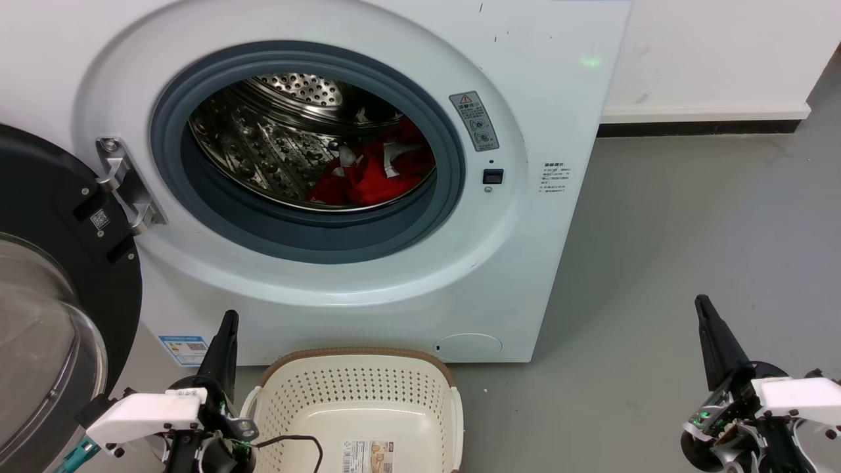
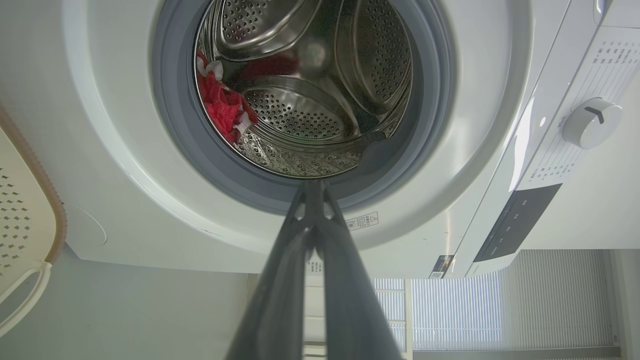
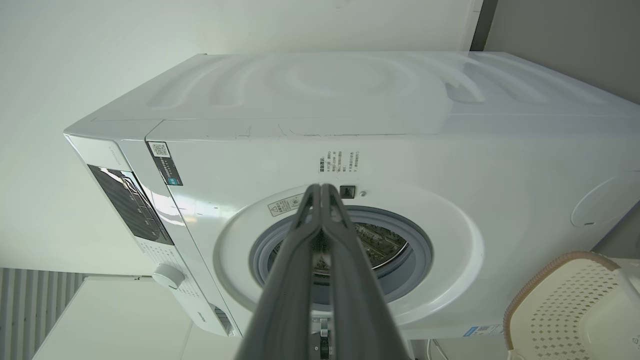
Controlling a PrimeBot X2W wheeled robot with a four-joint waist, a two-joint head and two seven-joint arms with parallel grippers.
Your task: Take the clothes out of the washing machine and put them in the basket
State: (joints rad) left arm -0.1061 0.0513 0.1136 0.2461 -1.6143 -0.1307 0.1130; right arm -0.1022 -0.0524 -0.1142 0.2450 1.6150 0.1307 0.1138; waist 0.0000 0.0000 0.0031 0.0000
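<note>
Large white front-loading washing machine [image 1: 558, 131] is standing on the grey floor [image 1: 690, 230], taking up the 12 o'clock half of the head view. Its black-framed glass door [image 1: 39, 197] is hanging wide open at 9 o'clock on a metal hinge [image 1: 128, 184]. The grey rubber porthole rim [image 1: 197, 197] is ringing the perforated steel drum [image 1: 276, 144].

Bright red fabric clothes with white panels [image 1: 368, 174] are lying in a bunched heap inside the drum, toward 4 o'clock of the opening, well behind the rubber rim. In the left wrist view the same heap is showing at 8 o'clock of the drum.

Small cream perforated plastic basket with a brown rim [image 1: 358, 355] is sitting on the floor at 6 o'clock, just in front of the machine's base. A paper label [image 1: 368, 455] is lying on its bottom and a thin black cable [image 1: 295, 441] is looping over its 7 o'clock side.

Left pincer [image 1: 228, 322] is hovering at 7 o'clock, just beside the basket's left rim, fingers pressed together and gripping nothing, pointing at the porthole's lower edge. Right pincer [image 1: 704, 307] is hovering at 4 o'clock over bare floor, well apart from the basket and the machine, fingers likewise clenched on nothing. In the left wrist view a white control knob [image 2: 592, 122] is showing at 3 o'clock.
</note>
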